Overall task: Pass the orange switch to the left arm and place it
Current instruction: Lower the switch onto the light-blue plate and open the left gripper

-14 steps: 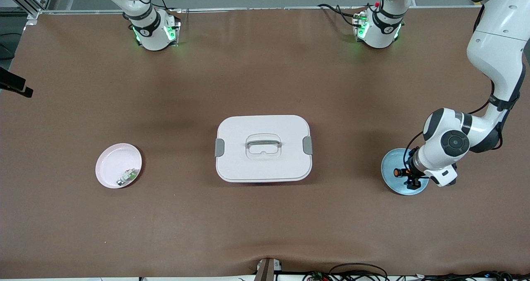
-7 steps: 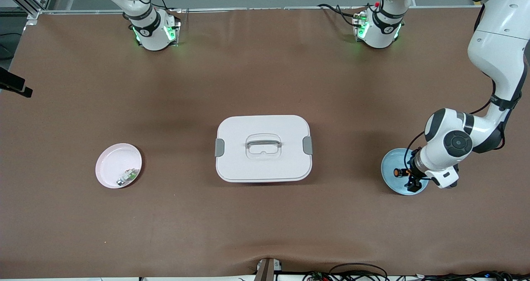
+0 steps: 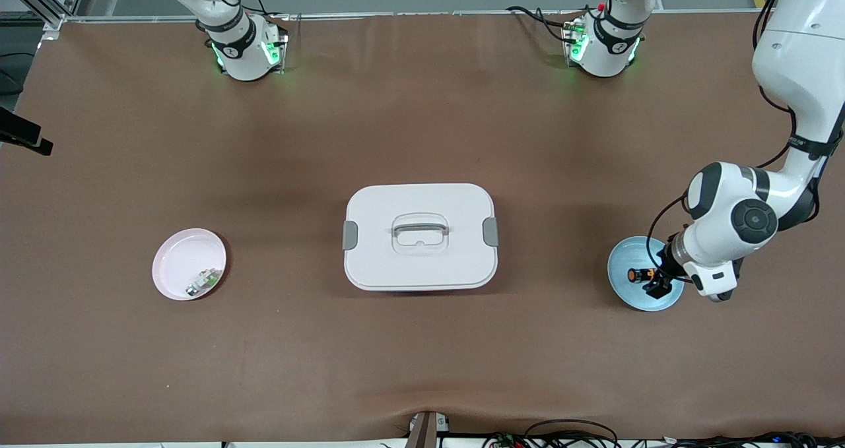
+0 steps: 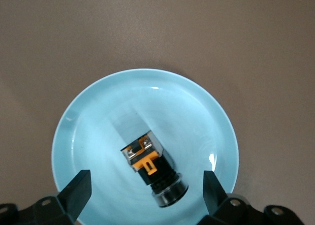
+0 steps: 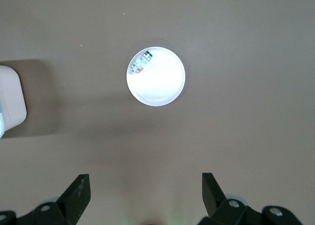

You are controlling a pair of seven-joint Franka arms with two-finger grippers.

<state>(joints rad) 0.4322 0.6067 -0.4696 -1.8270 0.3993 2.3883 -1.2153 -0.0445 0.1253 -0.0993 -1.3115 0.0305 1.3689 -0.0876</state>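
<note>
Orange switch: lies on its side in the blue plate at the left arm's end of the counter; nothing holds it.

Left end effector: low over that plate, fingers spread wide, one to each side of the switch, empty.

Right end effector: high over the pink plate, which carries a small green-and-silver part; fingers wide apart, empty; arm waiting.

Box: mid-counter, between the two plates, lid shut.

Hazards: the switch is small and round, so closing off-centre could roll it or pinch only the cap, and it might slip out mid-carry. A low path to the handover would strike the box. The plate may slide if a finger presses its rim.

Change over the last second: the left wrist has turned somewhat and apparently lifted slightly; the switch has stayed in place.
</note>
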